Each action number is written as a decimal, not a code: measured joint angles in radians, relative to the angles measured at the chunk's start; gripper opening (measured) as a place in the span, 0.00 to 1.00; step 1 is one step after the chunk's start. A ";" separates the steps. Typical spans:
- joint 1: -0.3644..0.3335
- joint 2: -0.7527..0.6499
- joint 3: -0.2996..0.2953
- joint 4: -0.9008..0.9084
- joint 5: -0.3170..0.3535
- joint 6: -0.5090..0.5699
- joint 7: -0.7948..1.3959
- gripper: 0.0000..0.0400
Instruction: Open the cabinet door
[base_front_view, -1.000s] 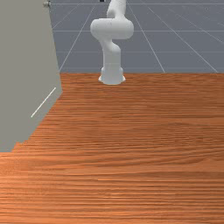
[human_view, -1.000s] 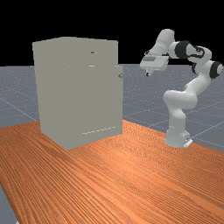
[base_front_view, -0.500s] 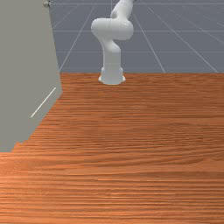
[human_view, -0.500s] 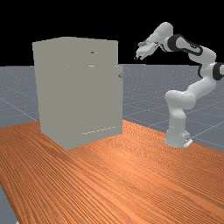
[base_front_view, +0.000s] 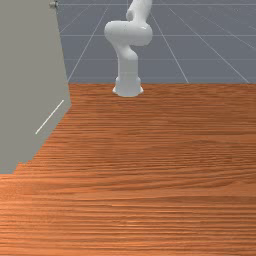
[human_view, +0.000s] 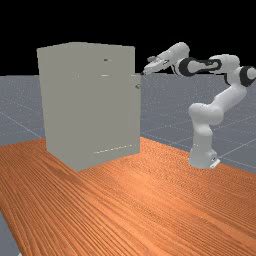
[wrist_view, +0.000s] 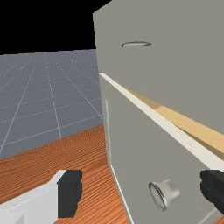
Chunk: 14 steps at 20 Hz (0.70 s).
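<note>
The cabinet door (wrist_view: 135, 151) stands ajar on the cabinet (human_view: 85, 105), in the far view's left half, its pale top edge proud of the body. I'd expect a rigid panel of moderate weight that swings on its hinge. The knob (wrist_view: 170, 190) looks smooth, perhaps slippery; best pinch its narrower neck, behind the flared rim. The pincer (wrist_view: 141, 190) is spread, holding nothing, near the knob and high above the tabletop (human_view: 150, 200).

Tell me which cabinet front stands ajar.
The lower front, with the round knob: it stands out from the upper front, baring pale wood behind.
</note>
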 joint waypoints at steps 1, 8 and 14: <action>-0.007 0.020 -0.003 -0.005 -0.004 0.045 0.003 0.99; -0.014 -0.025 -0.019 -0.006 0.002 0.037 -0.005 0.94; -0.018 -0.025 -0.051 0.038 0.008 0.059 -0.012 1.00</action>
